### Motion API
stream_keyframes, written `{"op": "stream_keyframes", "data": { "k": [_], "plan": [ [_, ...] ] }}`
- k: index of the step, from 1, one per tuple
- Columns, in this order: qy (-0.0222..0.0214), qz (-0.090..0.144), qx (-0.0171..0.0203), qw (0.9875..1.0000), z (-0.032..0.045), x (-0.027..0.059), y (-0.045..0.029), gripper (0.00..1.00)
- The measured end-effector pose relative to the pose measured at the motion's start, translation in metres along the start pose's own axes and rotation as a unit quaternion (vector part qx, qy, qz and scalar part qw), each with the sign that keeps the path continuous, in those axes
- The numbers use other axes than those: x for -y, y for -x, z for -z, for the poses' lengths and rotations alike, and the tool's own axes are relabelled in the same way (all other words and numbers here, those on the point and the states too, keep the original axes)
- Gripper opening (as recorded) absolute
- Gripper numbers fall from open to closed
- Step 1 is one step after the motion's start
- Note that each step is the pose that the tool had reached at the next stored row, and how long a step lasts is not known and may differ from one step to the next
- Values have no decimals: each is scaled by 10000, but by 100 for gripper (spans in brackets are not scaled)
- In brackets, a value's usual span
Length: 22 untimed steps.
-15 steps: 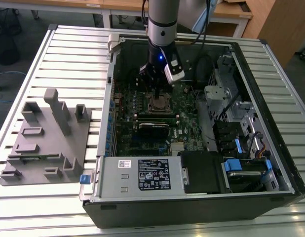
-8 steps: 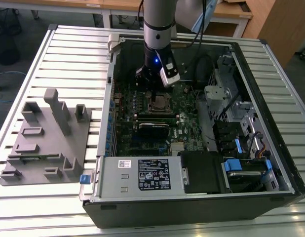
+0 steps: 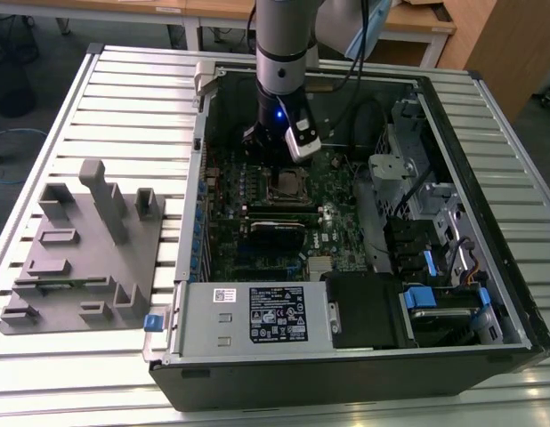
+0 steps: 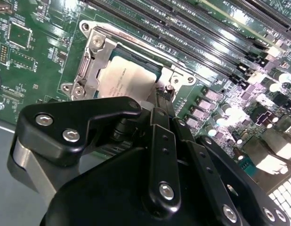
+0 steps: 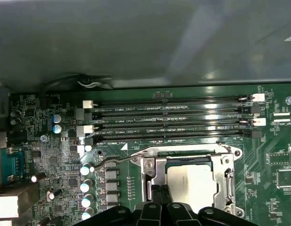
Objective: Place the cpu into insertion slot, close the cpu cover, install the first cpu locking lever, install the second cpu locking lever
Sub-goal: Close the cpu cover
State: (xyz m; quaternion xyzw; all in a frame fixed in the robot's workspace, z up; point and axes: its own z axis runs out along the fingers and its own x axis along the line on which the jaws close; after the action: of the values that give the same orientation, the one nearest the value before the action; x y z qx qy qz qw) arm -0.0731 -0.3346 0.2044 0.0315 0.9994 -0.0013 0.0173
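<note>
Cpu (image 5: 197,186) and gripper (image 5: 160,189) are very close together. The gripper's two black fingers (image 5: 155,197) are pressed together with just a thin line between them, and I cannot see anything pinched in there. In the second wrist view the gripper (image 4: 163,96) has its tips down at one corner of the cpu cover (image 4: 89,61); I cannot tell if they touch it or stop just above it. The cpu, with its dull silver top, lies flat in the insertion slot (image 5: 188,161). The shiny cpu cover (image 5: 152,172) lies flat over it, so the cpu shows through the big square window. A thin metal locking lever (image 5: 117,160) sticks out on a slant from one corner of the cover, over the green board (image 5: 268,141). Just past the cover run four long black memory slots (image 5: 169,117), side by side. In the exterior view the arm (image 3: 279,53) reaches straight down into an open computer case (image 3: 489,294), and the gripper is right above the slot near the middle of the board. A grey box with a label (image 3: 248,316) fills the near side of the case. The case lies on a table of pale slats (image 3: 133,98) — and on the exterior view's left, close beside the case, sits a grey holder block (image 3: 88,258) with posts and pockets.
</note>
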Motion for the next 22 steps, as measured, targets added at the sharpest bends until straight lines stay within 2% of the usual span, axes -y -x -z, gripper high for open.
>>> {"op": "stream_keyframes", "data": {
  "k": [11,16,22],
  "plan": [
    [0,-1,2,10000,-26,2,-37,10],
    [-5,0,-1,10000,-60,4,-42,10],
    [0,0,1,10000,-65,2,-42,10]
  ]
}}
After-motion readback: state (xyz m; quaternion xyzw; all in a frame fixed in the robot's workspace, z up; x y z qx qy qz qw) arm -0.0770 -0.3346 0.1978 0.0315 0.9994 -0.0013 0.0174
